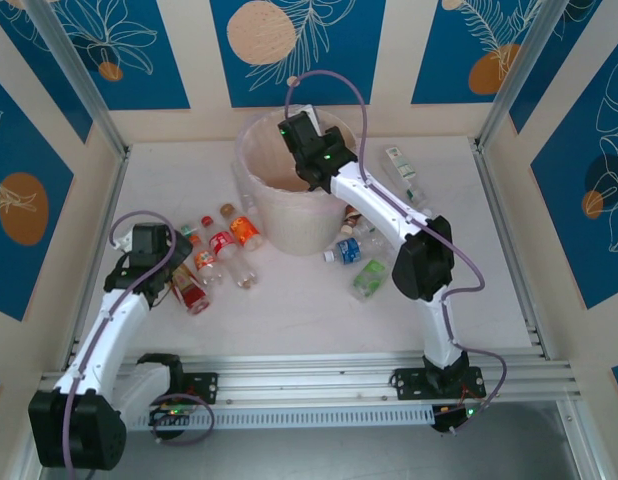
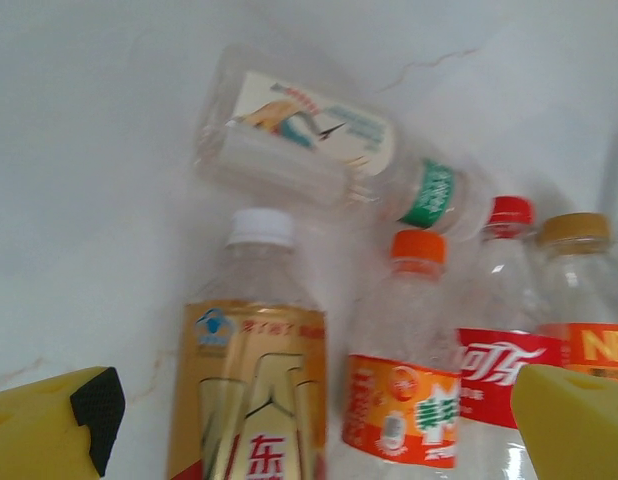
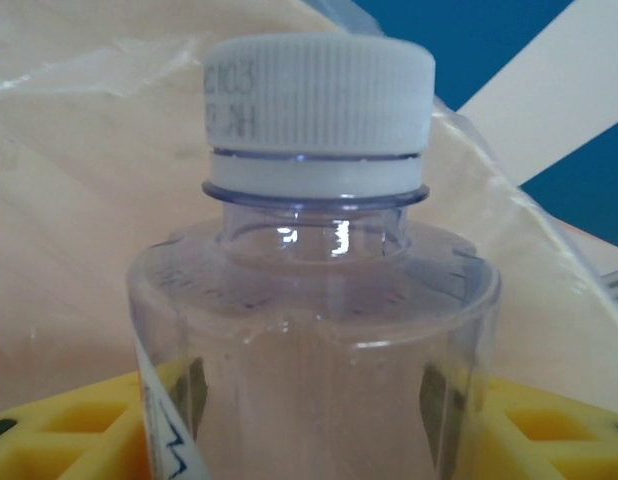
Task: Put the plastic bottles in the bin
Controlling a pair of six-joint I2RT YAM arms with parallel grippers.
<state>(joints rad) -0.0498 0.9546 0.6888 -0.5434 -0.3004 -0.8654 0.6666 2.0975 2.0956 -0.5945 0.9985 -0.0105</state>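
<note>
White tabletop, walled by blue-and-cream leaf-print panels. At upper centre stands the large round pale pink-cream bin. Above its mouth the right gripper has a clear plastic bottle with a white ribbed cap between its yellow fingers; clamped or loosened, I cannot tell. Left of the bin, the left gripper hangs spread wide over a row of small clear labelled bottles. More bottles lie to the bin's right.
</note>
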